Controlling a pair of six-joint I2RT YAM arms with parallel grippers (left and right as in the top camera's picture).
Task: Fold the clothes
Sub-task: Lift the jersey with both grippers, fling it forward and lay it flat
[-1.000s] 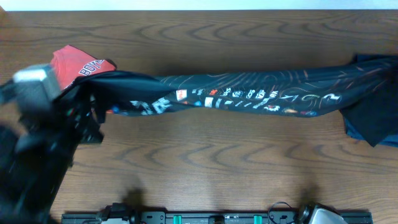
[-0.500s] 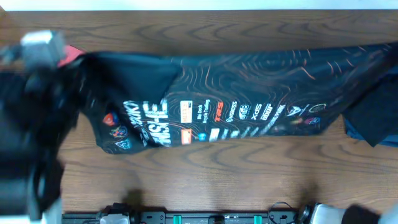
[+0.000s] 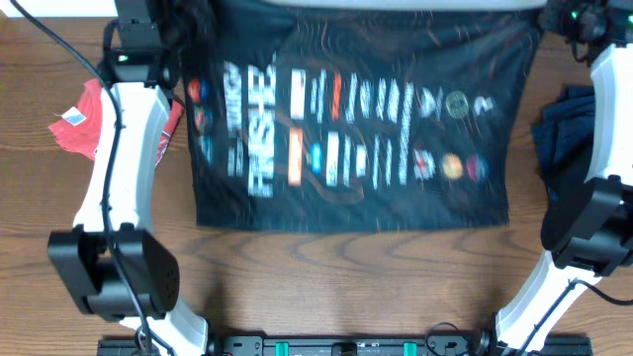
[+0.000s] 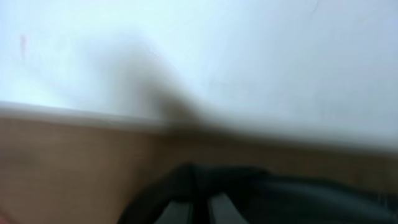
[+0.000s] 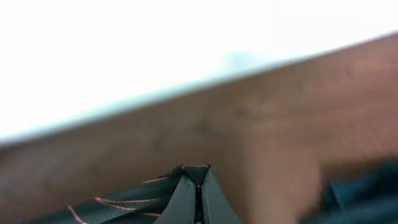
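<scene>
A black T-shirt [image 3: 356,129] with rows of sponsor logos and thin orange lines hangs spread wide between my two arms, its lower edge over the table's middle. My left gripper [image 3: 163,15] is shut on its left top corner at the far edge; the left wrist view shows the dark cloth [image 4: 199,186] pinched between the fingers, blurred. My right gripper [image 3: 564,15] is shut on the right top corner; the right wrist view shows the black cloth [image 5: 124,205] nipped at the fingertips [image 5: 196,177].
A red garment [image 3: 84,119] lies at the left beside my left arm. A dark blue garment [image 3: 564,138] lies at the right, under my right arm, and shows in the right wrist view [image 5: 360,186]. The wooden table [image 3: 346,277] is bare in front of the shirt.
Both arms have swung to the far edge and lowered the shirt. It went from a bunched strip across the table to a wide, spread sheet.
</scene>
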